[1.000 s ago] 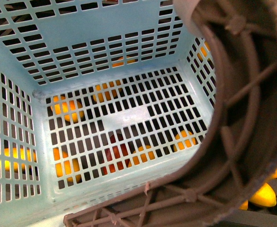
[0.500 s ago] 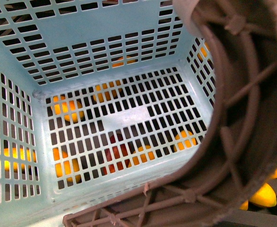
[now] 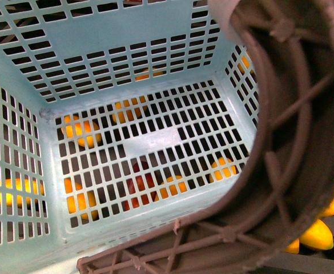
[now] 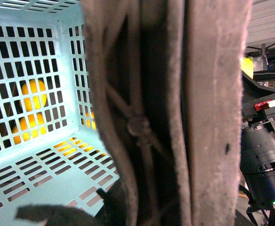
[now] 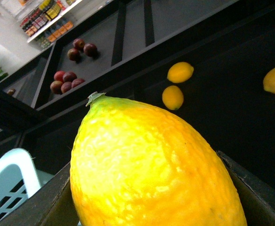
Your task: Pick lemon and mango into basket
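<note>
One lemon (image 5: pixel 151 165) fills your right wrist view. The right fingers (image 5: pixel 264 202) are closed on it from both sides. A pale corner of the basket (image 5: pixel 10 183) shows just beside it, so I judge the lemon is being carried over for the drop.

In the front view the basket's floor is bare, with nothing in it yet. The basket seems to hang above the fruit display, since orange and yellow fruit (image 3: pixel 81 131) shows through the floor and side slots and beside the basket, below it.

The brown handle (image 3: pixel 292 142) crosses the right of that view and blocks most of the left wrist view, which suggests the left arm is holding it up. The left fingers themselves are hidden, so you cannot tell whether they are closed.

You cannot pick out the mango: the fruit under the slots is too broken up to name.
</note>
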`<act>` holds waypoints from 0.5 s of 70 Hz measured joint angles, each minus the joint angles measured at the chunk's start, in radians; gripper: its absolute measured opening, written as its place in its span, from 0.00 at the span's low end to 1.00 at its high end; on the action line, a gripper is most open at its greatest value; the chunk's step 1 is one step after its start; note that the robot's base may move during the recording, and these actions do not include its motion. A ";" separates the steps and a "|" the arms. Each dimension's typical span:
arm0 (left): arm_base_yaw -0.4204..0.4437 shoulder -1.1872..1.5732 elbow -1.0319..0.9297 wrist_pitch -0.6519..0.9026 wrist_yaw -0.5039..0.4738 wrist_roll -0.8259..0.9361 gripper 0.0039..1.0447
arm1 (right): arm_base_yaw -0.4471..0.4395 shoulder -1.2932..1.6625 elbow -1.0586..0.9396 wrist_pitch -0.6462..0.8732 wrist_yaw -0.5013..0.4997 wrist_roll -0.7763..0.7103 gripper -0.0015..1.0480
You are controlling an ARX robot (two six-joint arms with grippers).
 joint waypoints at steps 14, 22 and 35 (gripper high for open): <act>0.000 0.000 0.000 0.000 0.000 0.000 0.13 | 0.069 -0.019 -0.002 0.012 -0.001 0.008 0.68; 0.000 0.000 0.000 0.000 0.000 0.000 0.13 | 0.101 -0.019 -0.006 0.028 -0.003 0.020 0.68; 0.000 0.000 0.000 0.000 0.000 0.000 0.13 | 0.158 -0.018 -0.026 0.057 -0.006 0.034 0.68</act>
